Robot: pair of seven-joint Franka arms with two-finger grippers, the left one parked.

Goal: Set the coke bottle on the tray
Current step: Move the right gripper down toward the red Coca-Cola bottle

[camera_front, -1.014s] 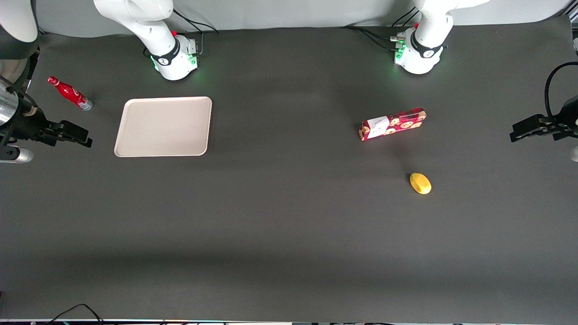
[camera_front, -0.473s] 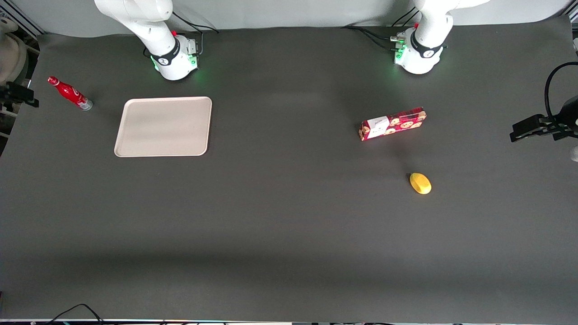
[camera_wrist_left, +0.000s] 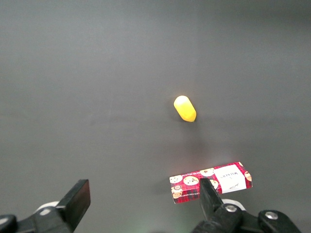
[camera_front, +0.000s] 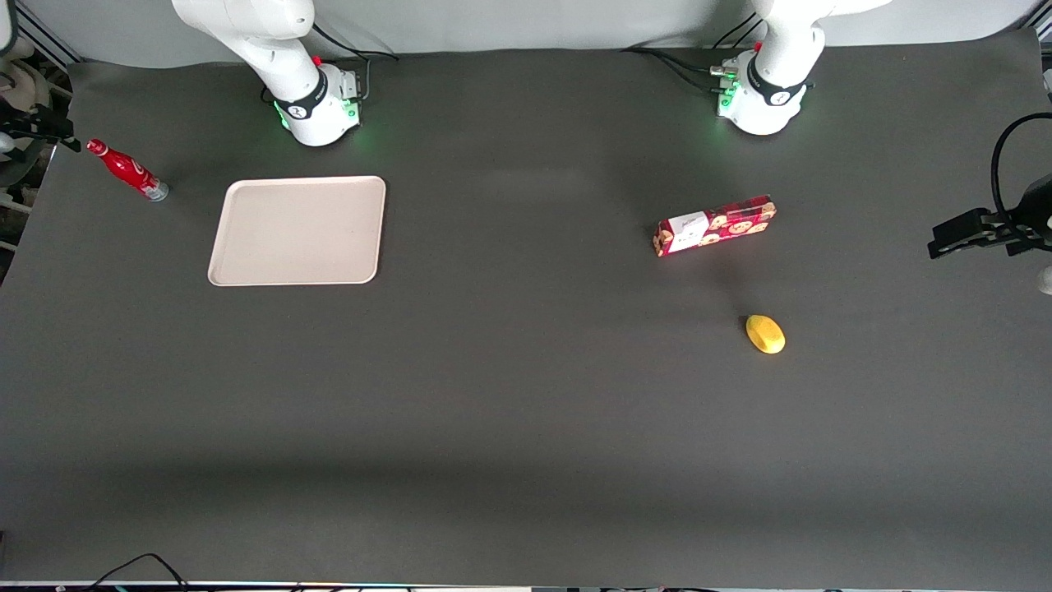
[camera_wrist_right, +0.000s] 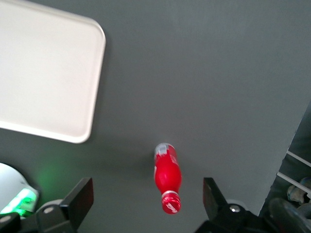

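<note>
Right wrist view: the gripper [camera_wrist_right: 148, 196] hung above the table [camera_wrist_right: 218, 73] with its two dark fingers [camera_wrist_right: 77, 196] spread wide apart, holding nothing and touching nothing; the coke bottle [camera_wrist_right: 166, 177] stood on the table between the fingers as seen from above, clear of both, its red cap toward the camera and its silvery base on the dark surface; the tray [camera_wrist_right: 43, 73] lay flat and bare nearby, apart from the bottle, its raised rim and one rounded corner in view.

Front view: the coke bottle [camera_front: 127, 169] stood near the table's edge at the working arm's end, well apart from the tray [camera_front: 297, 231], which lay in front of the working arm's base; the gripper [camera_front: 37, 131] showed only as a dark part at the picture's edge, just beside the bottle's cap; toward the parked arm's end of the table [camera_front: 526, 411] lay a red cookie box [camera_front: 715, 225] and, nearer to the front camera than the box, a small yellow object [camera_front: 765, 334], the two apart from each other.

Left wrist view: the cookie box [camera_wrist_left: 211, 182] and the yellow object [camera_wrist_left: 185, 108] lay on the same dark surface, not touching.
</note>
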